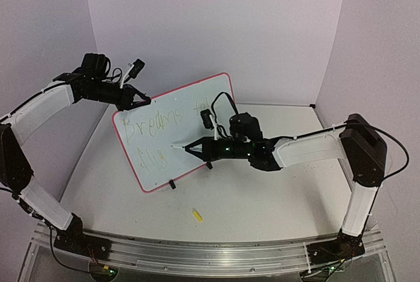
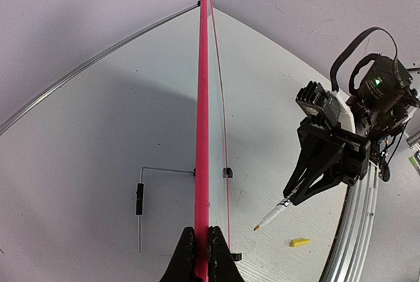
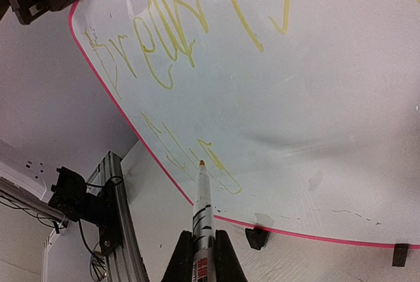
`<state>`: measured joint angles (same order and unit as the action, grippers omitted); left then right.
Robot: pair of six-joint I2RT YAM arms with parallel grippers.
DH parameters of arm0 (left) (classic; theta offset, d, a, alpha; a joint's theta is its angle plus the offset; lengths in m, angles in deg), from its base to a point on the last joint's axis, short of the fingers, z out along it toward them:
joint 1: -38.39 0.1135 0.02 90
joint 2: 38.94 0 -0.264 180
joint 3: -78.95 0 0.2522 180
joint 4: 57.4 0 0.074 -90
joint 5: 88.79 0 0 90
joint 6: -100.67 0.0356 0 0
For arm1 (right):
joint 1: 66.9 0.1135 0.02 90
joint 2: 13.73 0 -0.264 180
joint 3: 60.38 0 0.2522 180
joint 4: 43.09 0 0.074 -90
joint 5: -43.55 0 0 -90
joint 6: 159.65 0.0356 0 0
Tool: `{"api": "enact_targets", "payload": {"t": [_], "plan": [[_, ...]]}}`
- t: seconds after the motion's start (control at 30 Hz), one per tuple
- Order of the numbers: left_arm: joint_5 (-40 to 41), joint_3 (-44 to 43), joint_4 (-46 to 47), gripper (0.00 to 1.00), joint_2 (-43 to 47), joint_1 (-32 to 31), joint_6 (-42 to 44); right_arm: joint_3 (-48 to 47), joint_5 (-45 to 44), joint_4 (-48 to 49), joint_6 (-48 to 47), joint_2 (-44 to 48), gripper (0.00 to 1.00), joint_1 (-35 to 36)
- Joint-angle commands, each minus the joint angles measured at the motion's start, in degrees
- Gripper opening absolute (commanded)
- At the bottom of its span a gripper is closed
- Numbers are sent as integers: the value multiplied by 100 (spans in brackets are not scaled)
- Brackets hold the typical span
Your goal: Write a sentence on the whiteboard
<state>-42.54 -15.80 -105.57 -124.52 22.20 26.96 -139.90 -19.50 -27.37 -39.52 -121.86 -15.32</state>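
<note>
The whiteboard [image 1: 190, 121] stands tilted on the table, white with a pink-red border and faint yellow writing in two lines. My left gripper [image 1: 136, 102] is shut on its upper left corner. In the left wrist view the board's pink edge [image 2: 203, 98] runs edge-on between the left gripper [image 2: 202, 233] fingers. My right gripper [image 1: 199, 146] is shut on a white marker [image 1: 182, 145] that points at the lower line of writing. The marker [image 3: 202, 203] tip hovers just before the whiteboard [image 3: 295, 98], and in the left wrist view a small gap shows between them.
A yellow marker cap [image 1: 197, 214] lies on the table in front of the board. Two black clip feet [image 3: 256, 237] hold the board's lower edge. A wire stand [image 2: 140, 197] sits behind it. White walls enclose the table, and an aluminium rail [image 1: 197, 252] runs along the near edge.
</note>
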Motion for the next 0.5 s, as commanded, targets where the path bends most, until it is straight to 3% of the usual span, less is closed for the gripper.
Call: {"api": "enact_targets", "payload": {"t": [0.0, 0.47], "plan": [[-124, 311, -610, 0, -369, -365, 251, -368, 394, -78, -253, -154, 0, -115], [-66, 312, -617, 0, -388, -394, 266, -1024, 372, -470, -577, -569, 0, -117]]}}
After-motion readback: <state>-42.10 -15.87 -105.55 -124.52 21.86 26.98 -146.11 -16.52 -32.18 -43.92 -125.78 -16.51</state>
